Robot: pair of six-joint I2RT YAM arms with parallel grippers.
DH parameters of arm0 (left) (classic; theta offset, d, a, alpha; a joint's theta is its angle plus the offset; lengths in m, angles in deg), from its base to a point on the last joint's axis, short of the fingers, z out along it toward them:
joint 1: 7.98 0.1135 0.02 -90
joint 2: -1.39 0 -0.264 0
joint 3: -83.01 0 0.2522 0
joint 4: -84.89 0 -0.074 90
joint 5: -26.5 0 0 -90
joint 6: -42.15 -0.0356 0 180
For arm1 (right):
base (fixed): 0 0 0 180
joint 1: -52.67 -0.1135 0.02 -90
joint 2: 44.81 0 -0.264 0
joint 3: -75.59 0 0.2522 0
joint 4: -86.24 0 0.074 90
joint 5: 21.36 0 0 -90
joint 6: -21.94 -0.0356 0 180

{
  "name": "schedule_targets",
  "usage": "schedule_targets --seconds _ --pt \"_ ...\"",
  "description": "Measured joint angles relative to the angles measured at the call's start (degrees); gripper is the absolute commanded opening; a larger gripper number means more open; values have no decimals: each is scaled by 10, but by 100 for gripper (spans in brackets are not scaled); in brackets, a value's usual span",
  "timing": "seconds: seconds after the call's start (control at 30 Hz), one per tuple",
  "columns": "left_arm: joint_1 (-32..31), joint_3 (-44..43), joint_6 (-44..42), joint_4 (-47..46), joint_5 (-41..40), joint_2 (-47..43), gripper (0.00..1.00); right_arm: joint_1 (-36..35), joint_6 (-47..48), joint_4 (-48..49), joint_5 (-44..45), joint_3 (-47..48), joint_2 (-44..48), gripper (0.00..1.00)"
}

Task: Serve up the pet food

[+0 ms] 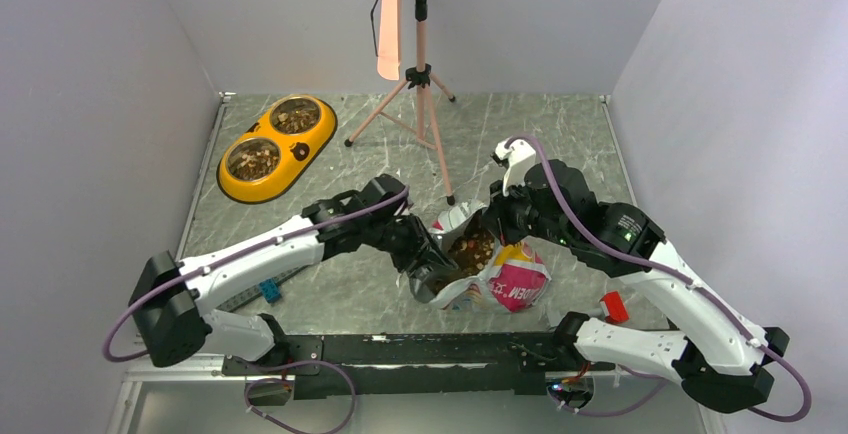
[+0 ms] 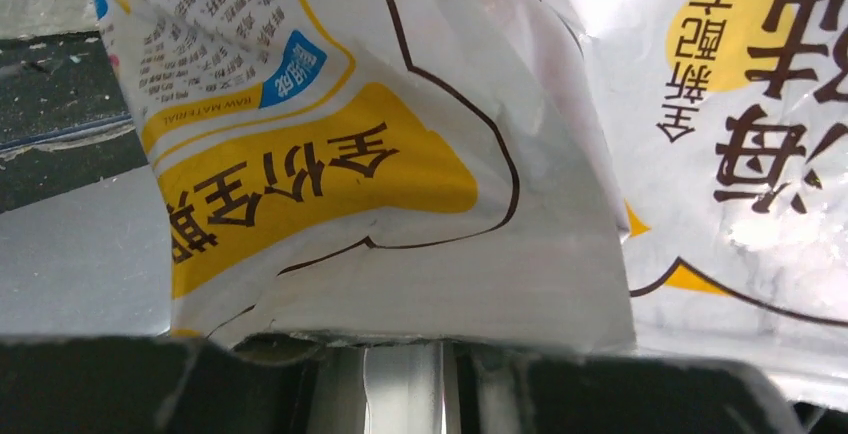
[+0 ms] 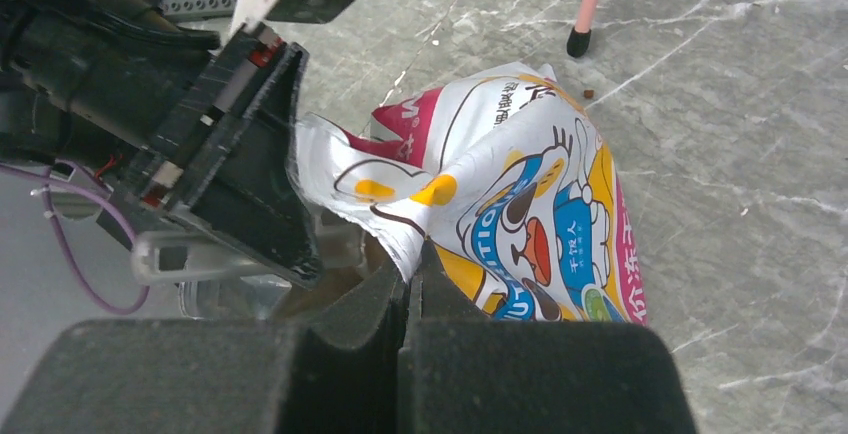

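Pink tripod (image 1: 420, 104) stands between pet food (image 1: 472, 250) bag (image 1: 518, 286) and yellow dish (image 1: 275, 169).

The pet food (image 1: 472, 249) is seen as a loose heap of small brown and tan pellets. It fills the open mouth of a printed bag (image 1: 515, 284) standing upright near the front middle of the tabletop (image 1: 560, 144). More of the same pellets are held in both hollows of a yellow double dish (image 1: 255, 191) at the far left. One stray pellet (image 3: 588, 92) is seen on the bare tabletop just beyond the bag.
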State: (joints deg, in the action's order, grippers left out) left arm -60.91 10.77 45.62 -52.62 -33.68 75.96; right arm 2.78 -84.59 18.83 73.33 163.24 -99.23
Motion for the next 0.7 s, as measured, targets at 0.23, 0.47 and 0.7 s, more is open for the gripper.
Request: schedule_targets --seconds 0.23,0.47,0.7 --pt "0 -47 -15 -11 -9 87 0 0 -6 6 13 -2 -8 0" --pt "19 -65 -47 -69 30 166 0 0 -6 24 26 -17 -7 0" --pt "40 -55 -132 -183 117 218 0 0 -5 42 43 -47 11 0"
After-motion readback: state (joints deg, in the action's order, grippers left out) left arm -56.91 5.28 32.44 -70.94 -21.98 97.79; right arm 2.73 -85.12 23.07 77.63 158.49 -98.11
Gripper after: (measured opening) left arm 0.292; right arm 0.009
